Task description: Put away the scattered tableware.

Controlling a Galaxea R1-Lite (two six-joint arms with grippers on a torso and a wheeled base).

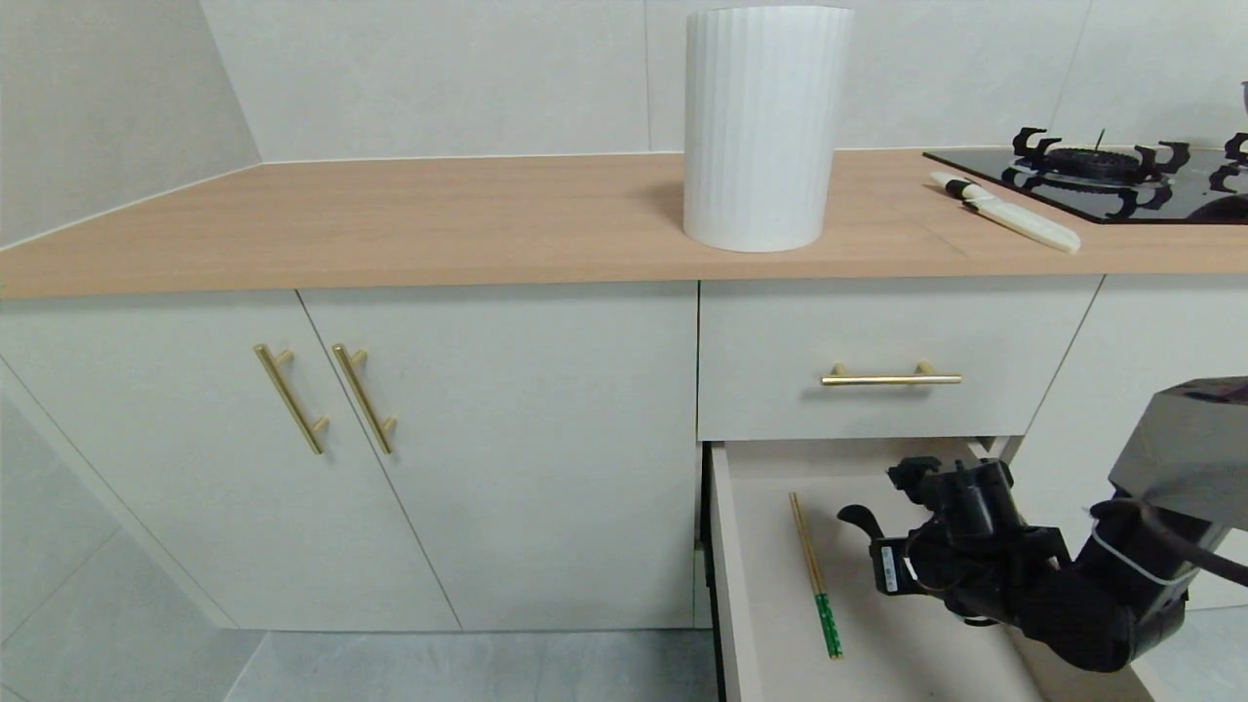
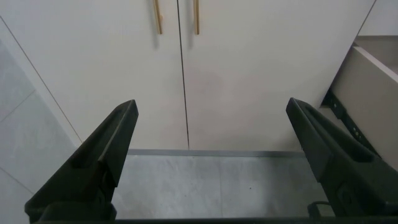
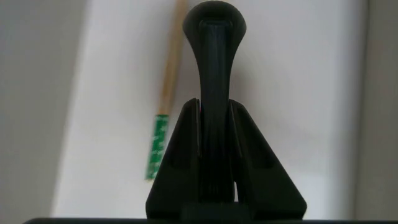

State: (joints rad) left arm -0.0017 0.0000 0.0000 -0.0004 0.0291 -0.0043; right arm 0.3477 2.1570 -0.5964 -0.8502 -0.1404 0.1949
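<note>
A pair of wooden chopsticks point(image 1: 814, 575) with green ends lies inside the open lower drawer point(image 1: 727, 570), near its left wall. My right gripper point(image 1: 858, 519) hovers over the drawer just right of the chopsticks, its fingers closed on a black spoon. The right wrist view shows the gripper holding the spoon above the drawer floor, with the chopsticks point(image 3: 165, 106) beside it. A white-handled knife point(image 1: 1004, 212) lies on the wooden countertop near the stove. My left gripper point(image 2: 211, 109) stands wide open low in front of the cabinet doors point(image 2: 186, 62), holding nothing.
A tall white ribbed container point(image 1: 759, 127) stands on the countertop point(image 1: 390, 219). A black gas stove point(image 1: 1102, 175) is at the back right. A shut drawer with a gold handle point(image 1: 890, 378) sits above the open one. The open drawer's side point(image 2: 367, 93) juts out.
</note>
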